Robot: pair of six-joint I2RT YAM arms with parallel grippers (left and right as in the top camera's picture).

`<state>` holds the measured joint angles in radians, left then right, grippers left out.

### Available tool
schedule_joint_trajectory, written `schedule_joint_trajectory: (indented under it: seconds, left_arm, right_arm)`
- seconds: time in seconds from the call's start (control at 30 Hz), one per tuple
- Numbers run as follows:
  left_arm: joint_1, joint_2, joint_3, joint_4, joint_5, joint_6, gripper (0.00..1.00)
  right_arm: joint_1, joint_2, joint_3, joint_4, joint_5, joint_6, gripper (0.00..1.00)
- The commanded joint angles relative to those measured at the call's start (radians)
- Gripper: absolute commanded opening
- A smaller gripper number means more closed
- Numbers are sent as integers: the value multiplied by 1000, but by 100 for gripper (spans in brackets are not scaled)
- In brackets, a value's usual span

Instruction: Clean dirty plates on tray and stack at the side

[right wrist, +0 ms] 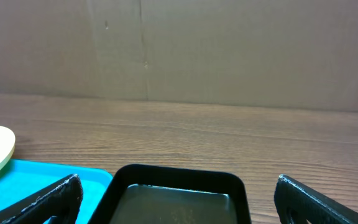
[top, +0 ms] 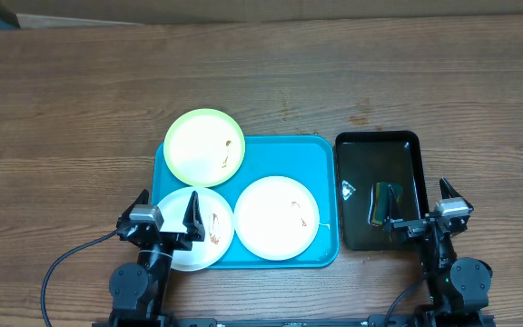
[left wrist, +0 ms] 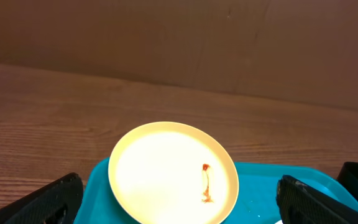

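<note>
1. Judged stage: the very start. Nothing wiped, nothing stacked.
2. On the turquoise tray (top: 289,154), all three plates, flat and none on top of another: lime-green plate (top: 204,147) at the 11 o'clock corner, lapping over the rim onto the wooden table (top: 80,109); one white plate (top: 214,238) at the 7 o'clock corner, partly beneath the left gripper; the other white plate (top: 277,217) toward 5 o'clock.
3. Small brown smear visible on each of the three, so none counted as clean.
4. Left gripper (top: 165,211): jaws spread wide, nothing between them, hovering at 7 o'clock of the turquoise tray. In its wrist view, lime-green plate straight ahead at 12 o'clock.
5. Right gripper (top: 420,207): jaws likewise spread wide and empty, at 5 o'clock of the black tray (top: 377,136). Black tray just beside the turquoise one, at its 3 o'clock.
6. Inside the black tray, a dark greenish lump (top: 387,202), possibly a sponge or cloth for wiping; too dim to tell. Right gripper just beside it; not touching it.
7. Left to do, as judged: fetch something to wipe with, clean each plate in turn, lift all three off the turquoise tray, pile them at the side. No stack anywhere on the wooden table so far.
</note>
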<state>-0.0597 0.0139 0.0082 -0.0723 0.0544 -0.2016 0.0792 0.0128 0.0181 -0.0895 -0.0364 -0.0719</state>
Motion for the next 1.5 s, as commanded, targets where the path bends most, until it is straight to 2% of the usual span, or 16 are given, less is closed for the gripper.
schedule_joint_trajectory:
  seconds: [0.0, 1.47]
  left_arm:
    - [-6, -8, -3, -3, -10, 23, 100]
    - [-6, -8, -3, -3, -10, 23, 100]
  right_arm:
    - [4, -10, -10, 5, 10, -4, 100]
    - [4, -10, -10, 5, 10, -4, 100]
